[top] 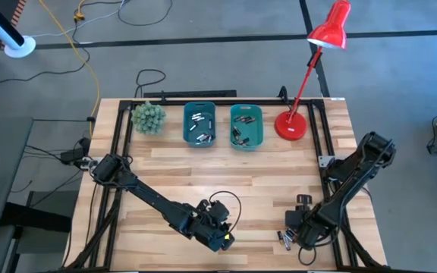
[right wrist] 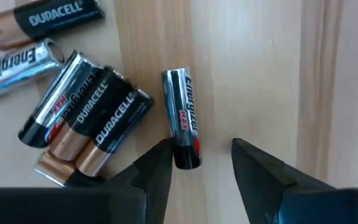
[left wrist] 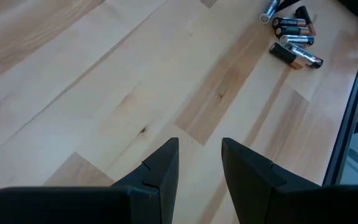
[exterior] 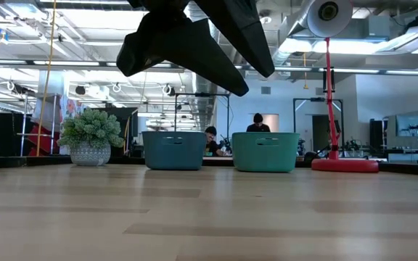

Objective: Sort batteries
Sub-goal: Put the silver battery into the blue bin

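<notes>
A small heap of batteries [right wrist: 82, 118] lies on the wooden table near its front right corner [top: 285, 240], also seen in the left wrist view [left wrist: 294, 40]. One silver-and-black battery [right wrist: 182, 118] lies apart from the heap. My right gripper [right wrist: 201, 155] points down over it, open, with the battery's near end between the fingertips, close beside one finger [right wrist: 157, 165]. My left gripper [left wrist: 201, 155] hovers open over bare wood at the front middle [top: 220, 236], nothing between its fingers. My right gripper comes from above with its fingers pointing down, one on each side of the single battery's end [right wrist: 188, 155]. The battery lies flat on the table. Whether the nearer finger touches it, I cannot tell.
Two teal bins [top: 200, 125] [top: 246, 127] with several batteries in them stand at the back middle. A potted green plant [top: 149, 117] stands to their left and a red desk lamp [top: 292, 125] to their right. A black metal frame [top: 326, 144] edges the table.
</notes>
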Tool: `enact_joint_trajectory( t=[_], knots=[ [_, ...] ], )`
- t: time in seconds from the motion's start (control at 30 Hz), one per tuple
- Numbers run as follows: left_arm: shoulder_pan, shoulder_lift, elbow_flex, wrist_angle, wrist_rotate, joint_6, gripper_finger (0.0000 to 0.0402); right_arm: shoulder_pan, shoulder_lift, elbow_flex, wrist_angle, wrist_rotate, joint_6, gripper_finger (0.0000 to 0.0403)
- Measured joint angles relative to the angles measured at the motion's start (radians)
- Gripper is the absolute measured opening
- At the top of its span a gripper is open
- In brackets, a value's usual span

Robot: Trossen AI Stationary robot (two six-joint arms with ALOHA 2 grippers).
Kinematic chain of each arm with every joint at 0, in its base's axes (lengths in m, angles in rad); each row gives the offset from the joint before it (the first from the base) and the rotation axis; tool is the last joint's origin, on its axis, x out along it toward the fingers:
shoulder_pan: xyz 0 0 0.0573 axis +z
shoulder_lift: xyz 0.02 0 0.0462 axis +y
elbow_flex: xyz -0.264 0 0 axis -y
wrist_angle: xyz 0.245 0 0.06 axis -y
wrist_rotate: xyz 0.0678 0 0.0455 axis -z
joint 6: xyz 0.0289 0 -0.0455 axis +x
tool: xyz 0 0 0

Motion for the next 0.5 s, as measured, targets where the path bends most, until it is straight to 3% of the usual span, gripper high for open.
enact_joint_trajectory(
  t=[0.23,0.5],
  knots=[
    [0.000,0.000,0.000,-0.002,0.000,0.001,0.0116,-0.052,0.012,0.000,0.032,-0.026,-0.120,0.0147],
    [-0.007,0.000,0.001,-0.032,-0.026,0.017,0.0116,-0.101,0.041,0.002,0.032,-0.063,-0.149,0.0073]
  ],
)
